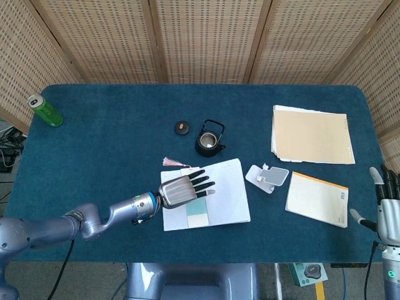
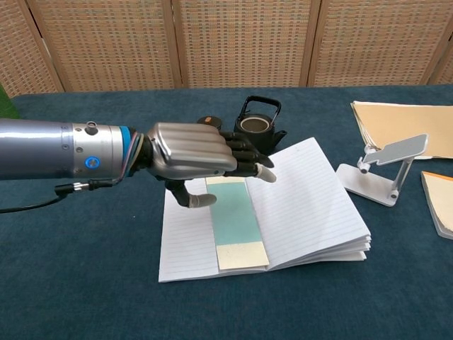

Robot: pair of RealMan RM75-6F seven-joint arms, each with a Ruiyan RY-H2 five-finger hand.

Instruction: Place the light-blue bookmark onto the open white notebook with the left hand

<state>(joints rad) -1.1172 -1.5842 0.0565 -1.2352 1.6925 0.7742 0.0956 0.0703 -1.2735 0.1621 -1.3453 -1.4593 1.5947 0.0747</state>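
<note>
Light-blue bookmark: lay flat along the centre fold of the open white notebook, its cream lower end near the book's front edge, its upper end reaching towards the top of the pages. In the head view it sat squarely within the notebook's outline, and a pink tassel trailed off the top-left corner onto the cloth.

Left hand: hovered above the left page and the bookmark's upper end, fingers spread and extended, holding nothing. No contact with the bookmark could be made out in the chest view; the thumb hung down beside the strip, apart from it.

Judgement on progress: placement looked done, the bookmark being released and resting on the pages. All that seemed left was for the arm to draw clear of the book.

Right hand: at the table's right edge, fingers apart and upright, empty.

Surroundings: small black teapot just behind the notebook, its lid set apart; phone stand to the right; stack of tan papers; orange-edged pad; green can at the far left corner of the blue table.
</note>
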